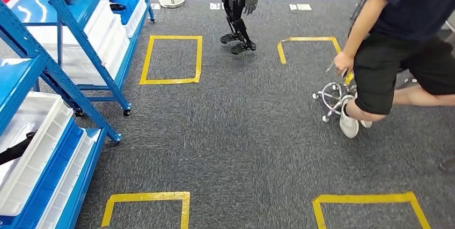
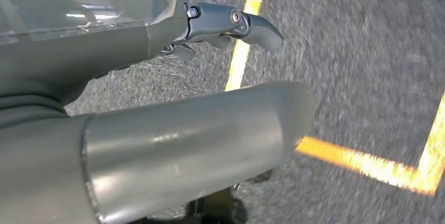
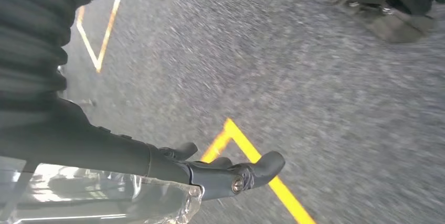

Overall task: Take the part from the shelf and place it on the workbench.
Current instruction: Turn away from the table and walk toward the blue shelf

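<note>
Clearly the part [image 1: 15, 148] — a dark piece in the white bin [image 1: 32, 154] on the blue shelf [image 1: 80, 84] — lies at nine o'clock, nearer the left hand [image 2: 157, 103], which hangs empty, fingers apart; the right hand [image 3: 173, 171] likewise holds nothing.

Grey carpeted floor [image 1: 241, 132] carries yellow tape rectangles [image 1: 171, 60]; left of them stands the blue metal shelf rack [image 1: 80, 41], holding white plastic bins [image 1: 32, 148].

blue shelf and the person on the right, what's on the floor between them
In the head view, grey carpet with yellow tape outlines lies between the blue shelf and the person; a black robot and a wheeled chrome base stand there.
</note>
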### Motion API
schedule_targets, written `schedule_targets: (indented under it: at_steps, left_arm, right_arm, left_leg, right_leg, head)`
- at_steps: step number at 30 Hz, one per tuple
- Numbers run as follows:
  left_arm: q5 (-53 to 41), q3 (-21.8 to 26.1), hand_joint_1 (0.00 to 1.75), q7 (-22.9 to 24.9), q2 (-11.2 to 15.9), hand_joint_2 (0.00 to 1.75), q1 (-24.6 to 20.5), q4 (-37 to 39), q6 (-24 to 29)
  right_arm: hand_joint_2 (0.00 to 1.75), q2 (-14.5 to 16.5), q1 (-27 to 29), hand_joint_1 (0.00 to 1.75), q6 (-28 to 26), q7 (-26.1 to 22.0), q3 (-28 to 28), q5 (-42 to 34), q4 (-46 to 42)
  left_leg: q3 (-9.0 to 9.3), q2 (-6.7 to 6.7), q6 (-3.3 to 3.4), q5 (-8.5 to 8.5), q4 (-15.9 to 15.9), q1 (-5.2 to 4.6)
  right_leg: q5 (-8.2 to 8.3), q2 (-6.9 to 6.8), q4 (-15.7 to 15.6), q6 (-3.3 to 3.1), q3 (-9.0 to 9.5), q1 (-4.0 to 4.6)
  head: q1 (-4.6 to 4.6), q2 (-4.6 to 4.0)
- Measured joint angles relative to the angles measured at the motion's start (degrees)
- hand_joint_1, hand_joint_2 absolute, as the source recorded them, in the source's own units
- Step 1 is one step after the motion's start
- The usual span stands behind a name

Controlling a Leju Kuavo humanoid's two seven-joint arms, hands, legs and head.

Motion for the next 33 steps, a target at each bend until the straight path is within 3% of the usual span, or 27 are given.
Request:
schedule_targets:
  at_steps: [1,2,4,5,6,8,10,12,13,15,17,19,20,22,24,25,27,28,30,32,33]
  left_arm:
    - [0.07,0.10,0.00,0.01,-0.08,0.00,-0.12,-0.02,0.06]
    - [0.10,0.19,0.00,0.02,-0.14,0.00,-0.20,-0.02,0.07]
    - [0.14,0.33,0.00,0.05,-0.30,0.00,-0.16,-0.02,0.07]
    - [0.16,0.42,0.00,0.07,-0.35,0.00,-0.11,-0.01,0.08]
    - [0.17,0.51,0.00,0.08,-0.41,0.00,-0.07,-0.01,0.12]
    - [0.19,0.68,0.00,0.08,-0.47,0.00,-0.08,-0.02,0.34]
    - [0.32,1.13,0.00,0.05,-0.45,0.00,-0.09,-0.04,0.63]
    - [0.50,1.79,0.00,-0.02,-0.40,0.00,0.03,-0.05,0.80]
    - [0.54,2.04,0.00,-0.09,-0.40,0.00,0.14,-0.05,0.84]
    - [0.56,2.52,0.00,-0.33,-0.50,0.00,0.17,-0.05,1.05]
    - [0.45,2.94,0.00,-0.56,-0.67,0.00,0.00,-0.06,1.26]
    - [0.28,3.22,0.00,-0.63,-0.80,0.00,-0.01,-0.06,1.35]
    - [0.17,3.33,0.00,-0.64,-0.85,0.00,0.05,-0.05,1.36]
    - [-0.15,3.53,0.00,-0.63,-0.91,0.00,0.06,-0.07,1.35]
    - [-0.54,3.62,0.00,-0.56,-0.95,0.00,-0.18,-0.13,1.31]
    - [-0.78,3.63,0.00,-0.52,-1.01,0.00,-0.32,-0.17,1.28]
    - [-1.30,3.66,0.00,-0.43,-1.10,0.00,-0.50,-0.25,1.27]
    - [-1.58,3.68,0.00,-0.37,-1.16,0.00,-0.51,-0.26,1.28]
    - [-2.08,3.70,0.00,-0.24,-1.24,0.00,-0.71,-0.31,1.38]
    - [-2.45,3.72,0.00,-0.18,-1.34,0.00,-1.13,-0.38,1.44]
    - [-2.62,3.74,0.00,-0.17,-1.38,0.00,-1.28,-0.40,1.47]
  right_arm:
    - [1.75,-0.02,-0.02,0.00,0.01,-0.01,0.00,0.01,0.00]
    - [1.75,-0.04,0.03,0.00,0.01,0.00,0.00,0.02,0.01]
    - [1.75,-0.10,0.33,0.00,0.03,0.03,0.00,0.09,0.02]
    - [1.75,-0.10,0.50,0.00,0.05,0.06,0.00,0.22,0.02]
    - [1.75,-0.10,0.62,0.00,0.09,0.09,0.01,0.42,0.02]
    - [1.75,-0.05,0.65,0.00,0.24,0.15,0.02,0.96,0.02]
    - [1.75,0.09,0.50,0.00,0.56,0.32,0.03,1.59,0.02]
    - [1.75,0.22,0.34,0.00,0.99,0.53,0.06,2.13,0.02]
    - [1.75,0.27,0.25,0.00,1.13,0.58,0.07,2.30,0.02]
    - [1.75,0.39,0.11,0.00,1.29,0.61,0.10,2.65,0.02]
    - [1.75,0.37,0.13,0.00,1.35,0.61,0.11,2.84,0.02]
    - [1.75,0.28,0.23,0.00,1.37,0.61,0.11,2.90,0.02]
    - [1.75,0.27,0.23,0.00,1.37,0.61,0.11,2.91,0.02]
    - [1.75,0.27,0.15,0.00,1.30,0.61,0.11,2.77,0.02]
    - [1.75,0.25,0.04,0.00,1.14,0.58,0.10,2.55,0.02]
    - [1.75,0.23,-0.01,0.00,1.04,0.55,0.09,2.47,0.02]
    - [1.75,0.16,-0.05,0.00,0.82,0.47,0.07,2.32,0.02]
    - [1.75,0.12,-0.07,0.00,0.71,0.43,0.06,2.26,-0.01]
    - [1.75,0.06,-0.05,0.00,0.56,0.27,0.03,2.14,-0.05]
    - [1.75,-0.01,0.09,0.00,0.51,0.12,0.02,2.08,-0.07]
    - [1.75,-0.05,0.24,0.00,0.50,0.09,0.01,2.09,-0.06]
  left_leg:
    - [-0.08,-0.69,0.20,0.11,-0.02,0.03]
    - [-0.18,-1.46,0.32,0.19,-0.01,0.03]
    - [-0.26,-3.15,0.34,0.28,0.03,0.03]
    - [-0.24,-4.02,0.27,0.33,0.06,0.08]
    - [-0.20,-4.88,0.15,0.38,0.10,0.16]
    - [-0.28,-6.31,-0.31,0.43,0.26,0.28]
    - [-0.73,-7.48,-1.08,0.57,0.44,0.15]
    - [-1.21,-8.54,-1.86,0.90,0.44,0.18]
    - [-1.41,-8.31,-2.11,0.83,0.60,0.28]
    - [-2.81,-5.69,-2.51,-1.07,3.40,0.28]
    - [-6.16,-2.39,-2.80,-4.93,10.58,0.26]
    - [-8.96,-1.39,-2.92,-7.09,16.63,0.37]
    - [-8.86,-1.20,-2.87,-6.59,16.72,0.39]
    - [-5.25,-0.12,-2.51,-3.32,10.49,0.34]
    - [-1.30,2.08,-1.95,-1.08,3.34,-0.11]
    - [-0.44,2.75,-1.68,-0.79,1.63,-0.38]
    - [-0.48,2.02,-1.15,-0.75,0.97,-0.75]
    - [-0.38,1.42,-0.85,-0.54,0.68,-0.63]
    - [-0.11,0.20,-0.13,0.00,0.04,-0.19]
    - [-0.12,-1.13,0.30,0.33,-0.20,0.11]
    - [-0.23,-1.92,0.35,0.37,-0.18,0.12]
  right_leg:
    - [-1.59,1.65,3.69,-0.15,-1.62,-0.14]
    - [-3.02,2.44,7.56,-0.24,-3.41,-0.22]
    - [-4.01,2.91,11.86,0.15,-5.54,-0.36]
    - [-3.23,3.03,11.00,0.65,-5.26,-0.48]
    - [-1.72,3.28,8.09,1.26,-4.04,-0.69]
    - [1.54,5.40,0.14,2.47,-0.65,-1.43]
    - [2.99,6.93,-3.83,2.27,0.99,-1.69]
    - [3.29,6.11,-3.99,1.23,1.01,-1.44]
    - [3.45,5.57,-4.04,0.89,1.03,-1.46]
    - [3.68,4.29,-4.19,0.05,0.98,-1.56]
    - [3.63,2.76,-4.20,-0.56,0.86,-1.19]
    - [3.53,1.07,-4.20,-0.79,0.78,-0.81]
    - [3.48,0.29,-4.19,-0.86,0.79,-0.70]
    - [3.37,-1.11,-4.19,-0.96,0.95,-0.59]
    - [3.19,-2.24,-4.18,-0.85,1.11,-0.20]
    - [3.10,-2.72,-4.17,-0.72,1.14,-0.01]
    - [2.99,-3.73,-4.30,-0.33,1.29,0.12]
    - [2.84,-3.73,-4.20,-0.08,1.30,0.08]
    - [1.54,-1.22,-1.93,0.24,0.37,-0.04]
    - [-1.52,2.09,4.84,0.12,-2.78,-0.24]
    - [-3.06,2.72,8.88,0.09,-4.68,-0.31]
  head:
    - [0.04,-0.01]
    - [0.05,-0.01]
    - [0.03,-0.01]
    - [0.03,0.00]
    - [0.02,0.00]
    - [0.06,0.00]
    - [0.04,0.00]
    - [0.00,0.00]
    - [-0.01,0.00]
    - [-0.18,-0.01]
    - [-0.36,-0.01]
    - [-0.37,0.00]
    - [-0.37,0.00]
    - [-0.37,0.00]
    - [-0.33,-0.01]
    - [-0.32,-0.01]
    - [-0.28,0.00]
    - [-0.30,0.00]
    - [-0.25,0.00]
    - [-0.18,0.00]
    - [-0.16,0.00]
